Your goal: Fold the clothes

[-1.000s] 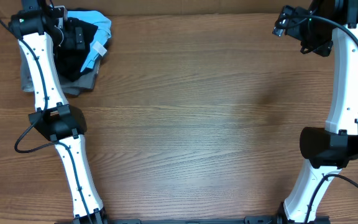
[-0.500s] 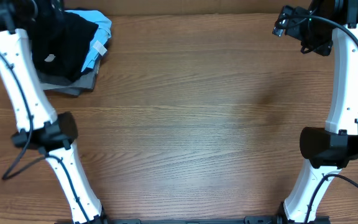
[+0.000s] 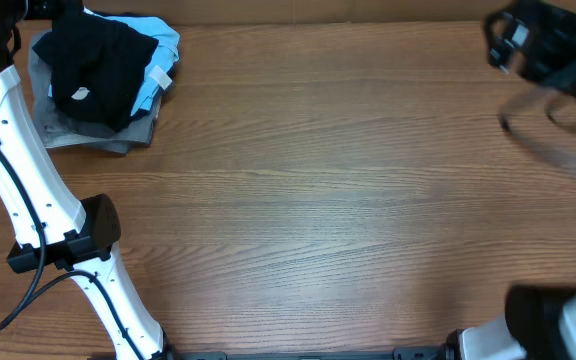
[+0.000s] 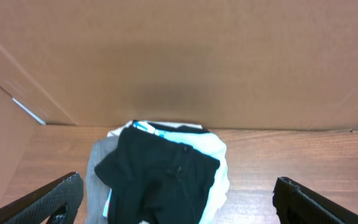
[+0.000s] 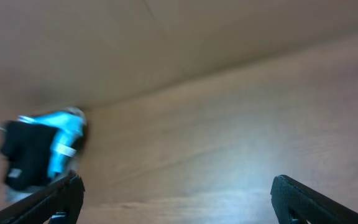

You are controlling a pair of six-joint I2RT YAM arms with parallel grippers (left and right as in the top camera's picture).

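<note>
Lying crumpled, blk shirt [image 3: 108,60], logo [image 3: 80,95] up, axis unclear

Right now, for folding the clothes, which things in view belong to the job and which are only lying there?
Belongs to the job:
- black shirt, crumpled on top of the pile

Just lying about:
- light blue garment, under the shirt
- grey folded garment, at the bottom

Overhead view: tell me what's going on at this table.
Nothing is being handled now. The black shirt lies crumpled on top of a pile at the far left corner of the table, over a light blue garment and a grey garment. The left gripper is open and empty, aimed at the pile without touching it. The right gripper, also open and empty, is over the far right side and looks blurred. Both arms are drawing back.
</note>
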